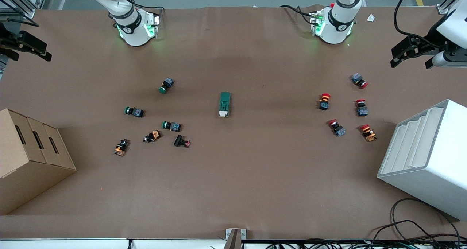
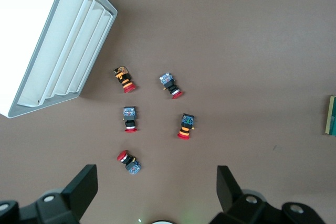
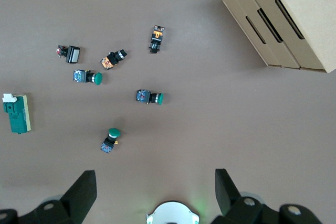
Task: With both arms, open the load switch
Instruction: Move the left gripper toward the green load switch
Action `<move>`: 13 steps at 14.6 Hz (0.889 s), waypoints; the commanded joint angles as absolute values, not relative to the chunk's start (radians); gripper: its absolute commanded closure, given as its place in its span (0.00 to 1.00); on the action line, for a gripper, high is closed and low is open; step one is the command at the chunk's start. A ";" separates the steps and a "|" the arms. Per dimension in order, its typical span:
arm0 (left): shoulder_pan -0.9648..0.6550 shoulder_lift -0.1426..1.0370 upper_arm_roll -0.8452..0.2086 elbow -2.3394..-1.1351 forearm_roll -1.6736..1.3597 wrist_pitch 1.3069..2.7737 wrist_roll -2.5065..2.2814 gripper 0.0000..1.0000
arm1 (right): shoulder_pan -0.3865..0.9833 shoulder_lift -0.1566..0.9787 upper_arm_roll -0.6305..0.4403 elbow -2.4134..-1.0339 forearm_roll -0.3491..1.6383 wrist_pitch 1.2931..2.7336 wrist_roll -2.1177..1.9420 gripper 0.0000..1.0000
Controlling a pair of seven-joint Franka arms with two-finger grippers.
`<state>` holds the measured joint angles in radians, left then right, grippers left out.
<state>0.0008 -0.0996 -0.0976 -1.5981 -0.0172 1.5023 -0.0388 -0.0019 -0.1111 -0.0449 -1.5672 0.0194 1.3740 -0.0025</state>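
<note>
Brown paper covers the surface point(image 1: 233, 190), and you have the load switch point(image 1: 224, 104) lying flat near its middle, between the two arm bases and nearer the front camera than both. Its dark green body points toward the bases and its white toggle end faces the front camera; nothing touches it.

Your left hand point(image 1: 410, 55) hangs high at the left arm's end of the surface, fingers point(image 2: 84, 186) spread wide apart and holding nothing. From its wrist camera you look down on five red-capped buttons point(image 2: 185, 126) scattered on the paper, with the white ridged bin point(image 2: 63, 56) beside them and a sliver of the load switch point(image 2: 332, 115) at the frame's edge.

Your right hand point(image 1: 27, 46) hangs at the right arm's end, up in the air above the edge of the surface, its fingers point(image 3: 81, 192) likewise wide apart and empty. Its wrist camera shows you the load switch point(image 3: 16, 114) well apart from the hand, three green-capped buttons point(image 3: 149, 97), a few black and orange parts point(image 3: 113, 60) and the cardboard box point(image 3: 286, 17).

In the front view you see the green-capped group toward the right arm's end, the red-capped group toward the left arm's end, and the switch alone between them.
</note>
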 commanded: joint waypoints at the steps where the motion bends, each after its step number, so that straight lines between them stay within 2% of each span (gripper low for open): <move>1: 0.000 -0.087 -0.101 -1.568 -0.023 1.485 -0.025 0.00 | 0.002 -0.127 -0.046 -1.575 0.014 1.368 -0.015 0.00; 4: -0.011 -0.081 -0.109 -1.543 -0.018 1.485 -0.031 0.00 | 0.000 -0.127 -0.048 -1.574 0.021 1.371 -0.047 0.00; 6: -0.012 -0.028 -0.153 -1.491 -0.018 1.485 -0.034 0.00 | -0.002 -0.127 -0.049 -1.574 0.023 1.371 -0.052 0.00; 13: -0.014 0.078 -0.463 -1.497 -0.014 1.554 -0.375 0.00 | -0.002 -0.127 -0.049 -1.574 0.029 1.368 -0.049 0.00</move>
